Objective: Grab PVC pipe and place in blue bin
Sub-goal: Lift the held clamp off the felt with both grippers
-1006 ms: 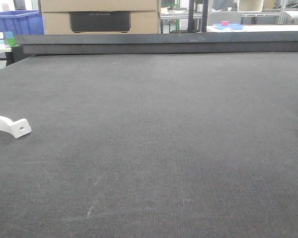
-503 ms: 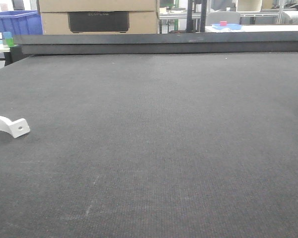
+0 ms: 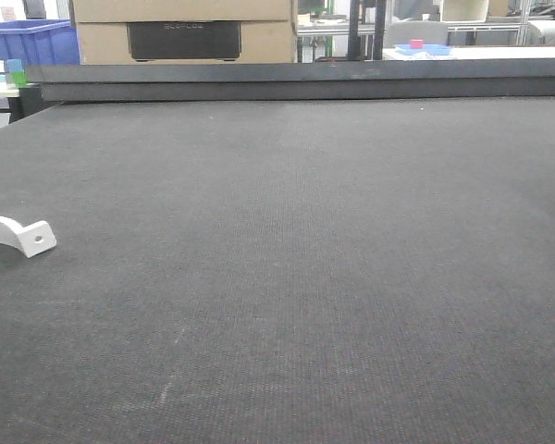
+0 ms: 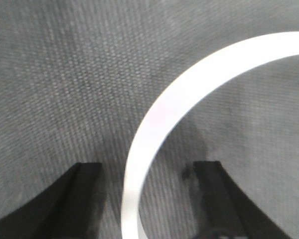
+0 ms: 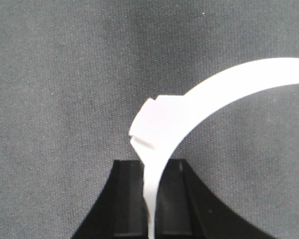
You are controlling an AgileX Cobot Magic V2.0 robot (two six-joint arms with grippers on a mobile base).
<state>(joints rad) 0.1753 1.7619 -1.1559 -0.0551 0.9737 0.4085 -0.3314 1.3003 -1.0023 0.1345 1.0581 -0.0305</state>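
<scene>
While our right end effector [image 5: 150, 167] is clenching the PVC pipe [image 5: 204, 92] between its fingers, we are seeing our left end effector [image 4: 148, 167] spread wide, another white arc [image 4: 189, 84] passing between its fingers.

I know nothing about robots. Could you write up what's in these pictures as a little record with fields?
surface: dark woven mat
front view: white pipe lying on the mat, cut off by the left edge of the picture, its holed tab pointing right; no arms in sight
left gripper: open, a pipe curving between its fingers
right gripper: shut on a pipe
same pipe in all views: cannot tell
background: blue bin far left, cardboard box beside it
</scene>
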